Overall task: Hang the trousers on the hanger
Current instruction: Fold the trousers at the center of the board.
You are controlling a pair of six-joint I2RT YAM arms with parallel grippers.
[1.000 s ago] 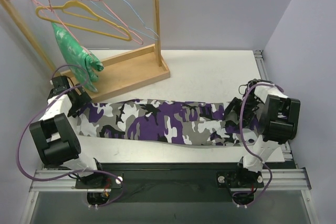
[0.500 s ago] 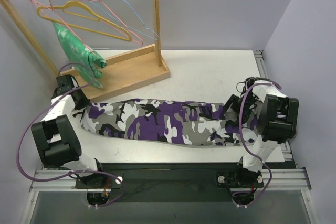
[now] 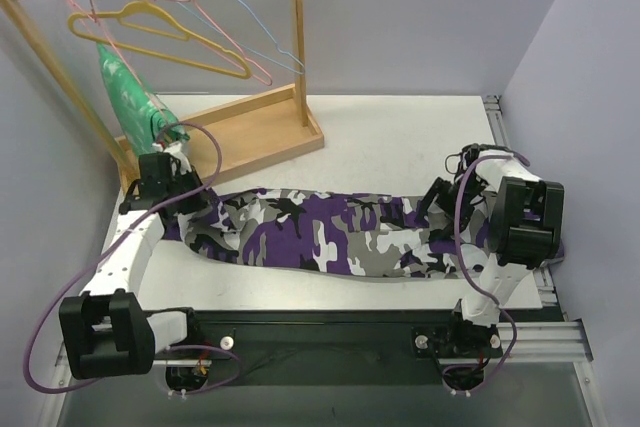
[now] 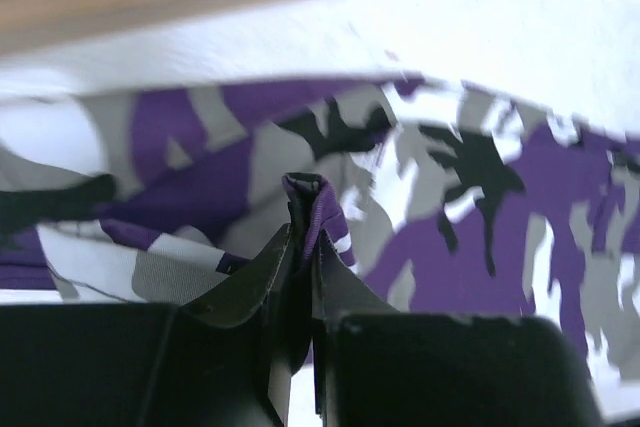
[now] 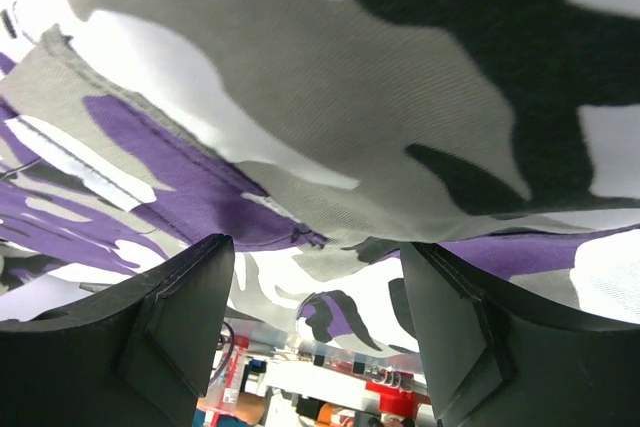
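The camouflage trousers [image 3: 320,232] lie stretched left to right across the white table. My left gripper [image 3: 185,209] sits on their left end, shut on a raised fold of purple cloth [image 4: 308,209] pinched between its black fingers [image 4: 255,277]. At the trousers' right end my right gripper [image 3: 440,197] stands open, its jaws set wide. The trousers [image 5: 330,97] fill its wrist view just past the fingertips. The yellow hanger [image 3: 160,32] hangs on the wooden rail at the back left, away from both grippers.
Pink hangers [image 3: 235,47] and a blue hanger [image 3: 262,37] share the rail. A green patterned garment [image 3: 125,87] hangs at its left end. The rack's wooden base [image 3: 245,137] lies just behind the left gripper. Purple walls close in on both sides.
My left arm has swung forward and right onto the trousers' left end, and its jaws have shut on a fold. That end has bunched rightwards. The right gripper has edged slightly left.
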